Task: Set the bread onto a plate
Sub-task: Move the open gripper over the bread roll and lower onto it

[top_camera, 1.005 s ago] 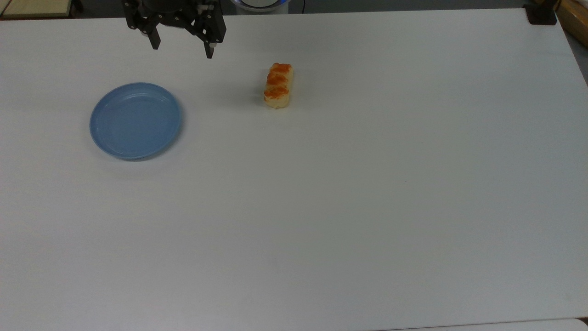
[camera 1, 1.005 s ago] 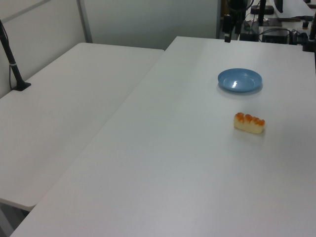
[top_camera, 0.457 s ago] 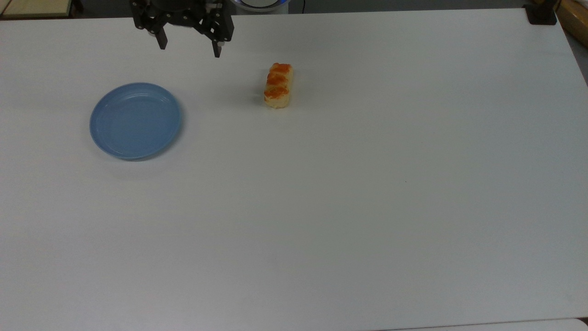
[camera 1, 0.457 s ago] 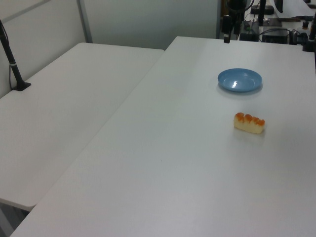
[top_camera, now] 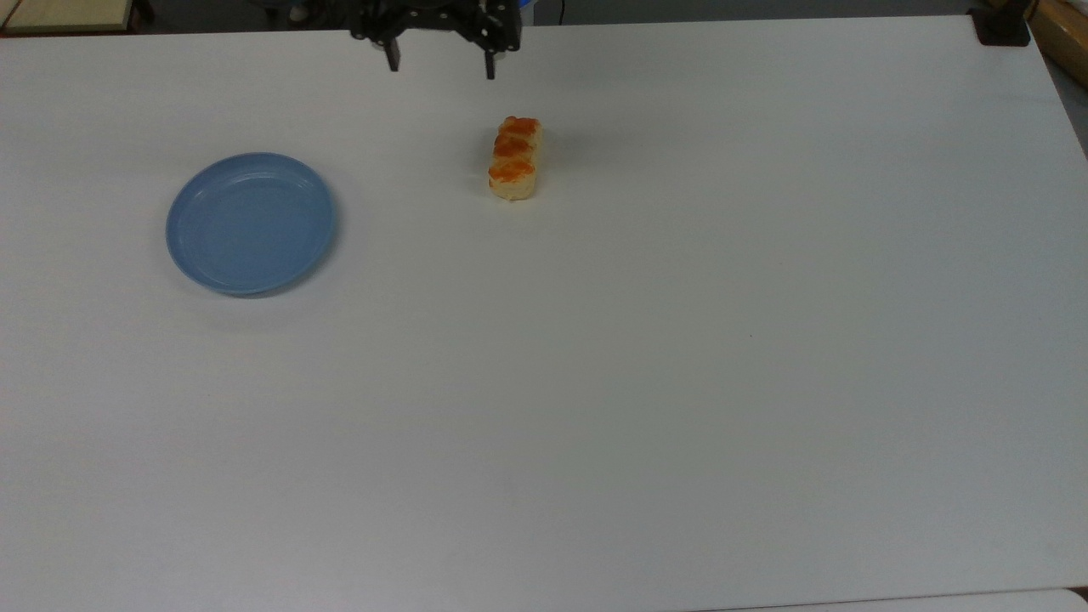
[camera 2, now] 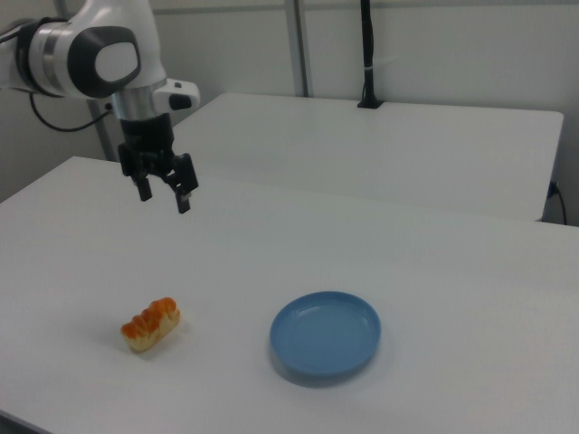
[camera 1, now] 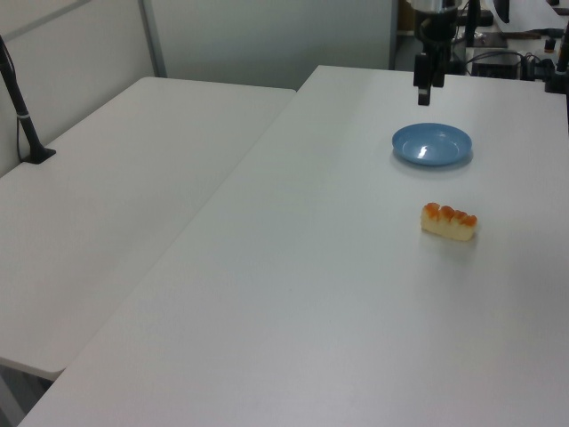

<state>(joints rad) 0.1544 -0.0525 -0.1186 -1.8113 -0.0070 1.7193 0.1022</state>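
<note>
The pincer (top_camera: 440, 66) hangs spread wide with nothing in it, up above the far edge of the tabletop (top_camera: 646, 357) in the top view. The bread (top_camera: 514, 158) lies flat on the tabletop far below it and off to one side, not touching. The blue plate (top_camera: 251, 223) sits bare, well apart from the bread, toward the top view's left edge.
</note>
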